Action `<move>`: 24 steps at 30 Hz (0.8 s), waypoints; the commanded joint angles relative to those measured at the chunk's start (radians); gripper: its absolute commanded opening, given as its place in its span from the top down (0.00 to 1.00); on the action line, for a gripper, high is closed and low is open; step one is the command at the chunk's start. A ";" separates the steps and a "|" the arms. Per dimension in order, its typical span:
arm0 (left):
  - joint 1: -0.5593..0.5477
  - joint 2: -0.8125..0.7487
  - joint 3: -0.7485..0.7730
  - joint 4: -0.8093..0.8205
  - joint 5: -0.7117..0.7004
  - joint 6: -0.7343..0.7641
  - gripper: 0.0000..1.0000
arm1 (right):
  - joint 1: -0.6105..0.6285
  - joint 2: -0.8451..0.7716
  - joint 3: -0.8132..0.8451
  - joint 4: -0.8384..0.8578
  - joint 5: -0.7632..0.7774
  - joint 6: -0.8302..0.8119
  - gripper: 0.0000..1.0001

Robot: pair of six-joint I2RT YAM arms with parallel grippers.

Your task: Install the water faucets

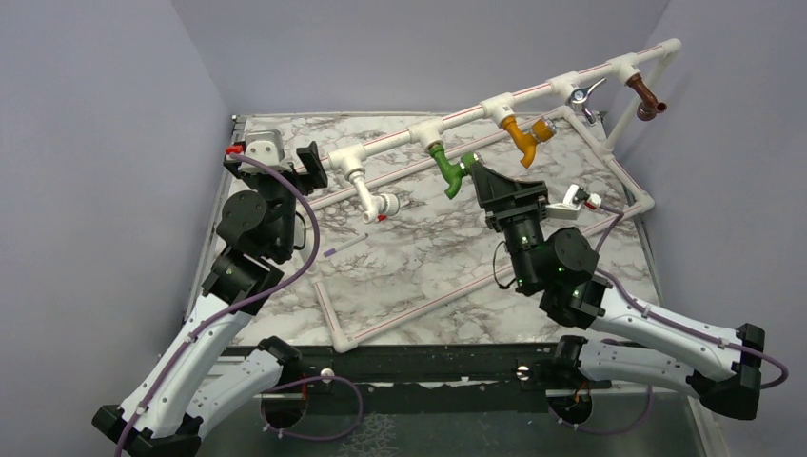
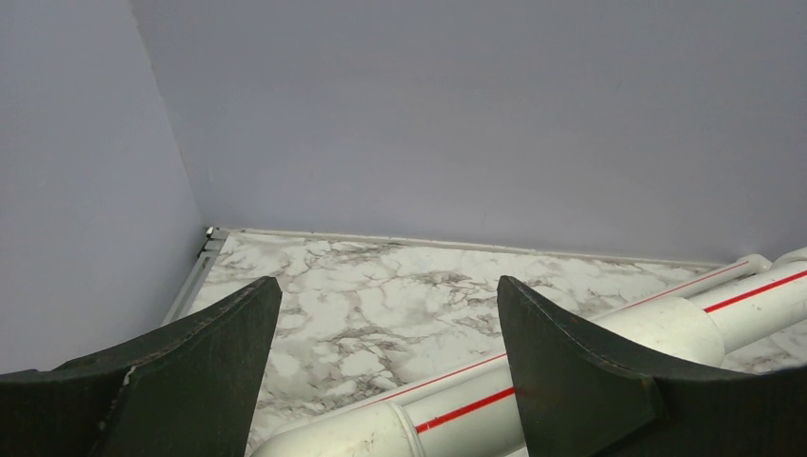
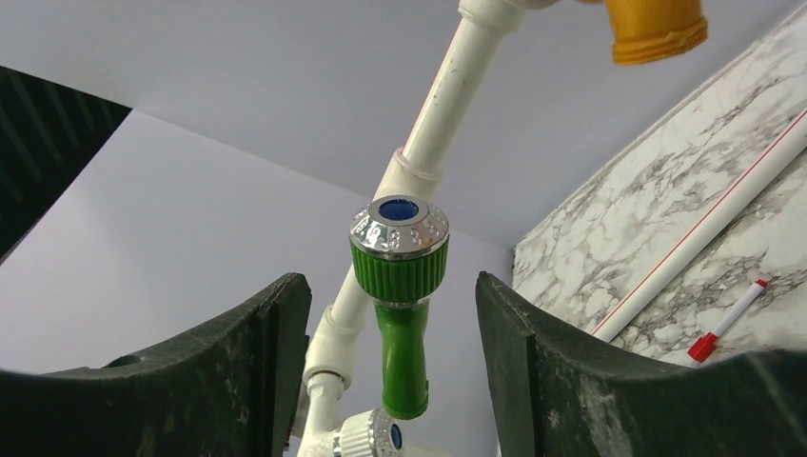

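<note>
The green faucet [image 1: 447,169] hangs from a tee of the white pipe frame [image 1: 466,116], between a white faucet [image 1: 373,197] and an orange faucet [image 1: 526,135]. A chrome faucet [image 1: 582,97] and a brown faucet [image 1: 647,96] hang further right. My right gripper [image 1: 479,176] is open, its jaws either side of the green faucet [image 3: 400,314] without touching it; the silver knob [image 3: 399,227] faces the camera. My left gripper [image 1: 285,162] is open and empty at the frame's left end, above the red-striped pipe [image 2: 571,357].
A thin pen with a red cap [image 1: 350,243] lies mid-table, also in the right wrist view [image 3: 728,324]. The frame's low pipes cross the table. Grey walls enclose three sides.
</note>
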 commanded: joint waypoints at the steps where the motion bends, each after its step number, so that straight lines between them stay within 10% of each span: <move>1: -0.011 0.019 -0.016 -0.087 0.039 -0.004 0.16 | -0.003 -0.058 -0.011 -0.078 -0.001 -0.084 0.31; 24: -0.011 0.022 -0.020 -0.080 0.041 -0.001 0.16 | -0.003 -0.259 0.027 -0.165 -0.223 -1.092 0.33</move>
